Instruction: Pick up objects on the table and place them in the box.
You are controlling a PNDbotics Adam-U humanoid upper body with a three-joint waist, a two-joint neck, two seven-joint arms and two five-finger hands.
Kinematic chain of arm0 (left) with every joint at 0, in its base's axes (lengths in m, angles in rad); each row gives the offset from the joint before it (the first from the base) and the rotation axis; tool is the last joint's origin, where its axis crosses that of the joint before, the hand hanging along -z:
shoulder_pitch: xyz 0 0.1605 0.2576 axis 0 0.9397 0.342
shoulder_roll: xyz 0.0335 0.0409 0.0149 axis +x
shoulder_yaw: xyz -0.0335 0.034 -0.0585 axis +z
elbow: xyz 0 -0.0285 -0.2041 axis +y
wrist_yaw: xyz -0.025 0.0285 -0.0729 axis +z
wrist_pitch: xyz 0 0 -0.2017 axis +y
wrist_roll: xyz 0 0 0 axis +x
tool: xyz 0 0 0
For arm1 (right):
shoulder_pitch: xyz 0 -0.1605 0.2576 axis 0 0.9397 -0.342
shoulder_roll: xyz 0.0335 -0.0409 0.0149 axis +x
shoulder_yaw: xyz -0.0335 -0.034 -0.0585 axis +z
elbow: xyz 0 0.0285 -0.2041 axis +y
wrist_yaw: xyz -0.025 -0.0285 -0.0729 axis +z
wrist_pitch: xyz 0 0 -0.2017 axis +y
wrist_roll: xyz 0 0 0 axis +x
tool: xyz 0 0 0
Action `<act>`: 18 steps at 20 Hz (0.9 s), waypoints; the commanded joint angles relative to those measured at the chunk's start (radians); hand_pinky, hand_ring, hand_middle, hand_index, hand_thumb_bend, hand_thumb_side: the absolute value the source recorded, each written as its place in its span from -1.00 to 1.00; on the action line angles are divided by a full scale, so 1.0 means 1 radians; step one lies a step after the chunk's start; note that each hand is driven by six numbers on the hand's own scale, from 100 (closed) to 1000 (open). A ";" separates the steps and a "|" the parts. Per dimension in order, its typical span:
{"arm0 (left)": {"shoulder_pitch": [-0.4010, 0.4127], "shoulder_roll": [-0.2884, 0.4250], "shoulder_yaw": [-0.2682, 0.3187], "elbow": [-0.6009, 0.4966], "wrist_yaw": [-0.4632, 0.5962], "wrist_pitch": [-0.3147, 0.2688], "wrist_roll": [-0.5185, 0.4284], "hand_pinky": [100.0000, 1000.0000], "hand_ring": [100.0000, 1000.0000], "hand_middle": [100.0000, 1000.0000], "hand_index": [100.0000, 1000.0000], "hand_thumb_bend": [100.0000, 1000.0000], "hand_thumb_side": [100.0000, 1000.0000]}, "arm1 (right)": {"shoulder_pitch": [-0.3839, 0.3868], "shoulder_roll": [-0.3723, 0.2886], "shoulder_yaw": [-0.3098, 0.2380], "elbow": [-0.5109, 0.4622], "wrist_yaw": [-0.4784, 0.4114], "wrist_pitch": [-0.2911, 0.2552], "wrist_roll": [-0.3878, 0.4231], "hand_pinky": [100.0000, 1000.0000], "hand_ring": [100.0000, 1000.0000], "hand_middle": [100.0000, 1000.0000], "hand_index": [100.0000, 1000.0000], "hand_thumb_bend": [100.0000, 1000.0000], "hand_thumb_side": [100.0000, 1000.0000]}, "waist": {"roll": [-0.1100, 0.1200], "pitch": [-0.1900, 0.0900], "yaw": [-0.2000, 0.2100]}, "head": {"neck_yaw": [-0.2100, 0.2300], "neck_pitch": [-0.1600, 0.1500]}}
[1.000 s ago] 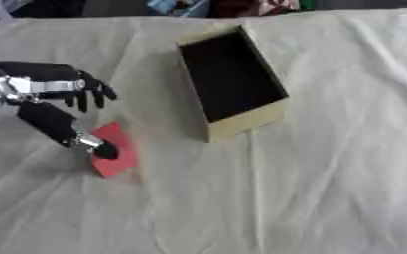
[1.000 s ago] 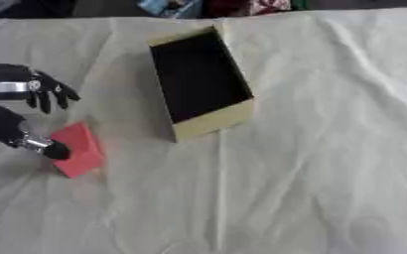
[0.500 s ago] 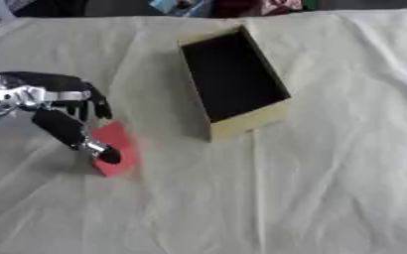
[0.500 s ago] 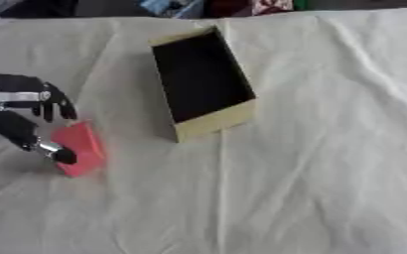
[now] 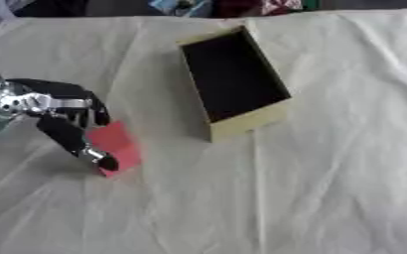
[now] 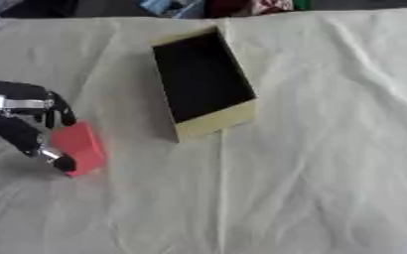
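A red block (image 5: 117, 147) lies on the white cloth at the left. My left hand (image 5: 61, 110) comes in from the left edge and sits over the block's left side. Its thumb (image 5: 85, 149) runs down along the block's near left edge, and its curled fingers (image 5: 96, 112) hang over the block's far end. The block still rests on the cloth. An open yellow box (image 5: 233, 79) with a dark inside stands to the right of the block, past the middle. My right hand shows in neither view.
The white cloth (image 5: 328, 188) is wrinkled and covers the whole table. Several coloured things (image 6: 176, 6) lie along the far edge behind the box.
My left hand has moved a little lower, and its fingers have curled down over the red block's far end. The block and box have stayed in place.
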 commanded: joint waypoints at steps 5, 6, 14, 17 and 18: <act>-0.009 -0.001 0.008 0.013 -0.017 0.012 0.016 0.30 0.21 0.30 0.52 0.60 0.28 | -0.003 -0.012 -0.009 -0.014 -0.002 0.001 0.001 0.70 0.60 0.52 0.58 -1.00 -0.34 | 0.004 -0.028 0.000 | 0.005 -0.002; -0.009 -0.003 0.007 0.015 -0.019 0.012 0.020 0.28 0.18 0.27 0.50 0.54 0.26 | -0.002 -0.011 -0.009 -0.014 -0.002 0.001 0.001 0.70 0.60 0.52 0.58 -1.00 -0.34 | 0.004 -0.028 0.000 | 0.006 -0.002; -0.009 -0.010 0.005 0.017 -0.042 0.001 0.025 0.20 0.11 0.18 0.38 0.13 -0.19 | 0.000 -0.009 -0.009 -0.014 -0.001 0.002 0.000 0.70 0.60 0.52 0.58 -1.00 -0.34 | 0.004 -0.026 0.001 | 0.007 -0.001; -0.008 -0.012 0.005 0.017 -0.044 0.004 0.019 0.16 0.09 0.15 0.37 0.10 -0.42 | 0.001 -0.008 -0.009 -0.014 -0.001 0.003 0.000 0.70 0.60 0.52 0.58 -1.00 -0.34 | 0.004 -0.026 0.001 | 0.007 -0.001; -0.008 -0.012 0.005 0.016 -0.043 0.003 0.016 0.15 0.08 0.15 0.36 0.09 -0.51 | 0.001 -0.008 -0.010 -0.014 -0.001 0.003 0.000 0.70 0.60 0.52 0.58 -1.00 -0.34 | 0.004 -0.026 0.001 | 0.007 -0.001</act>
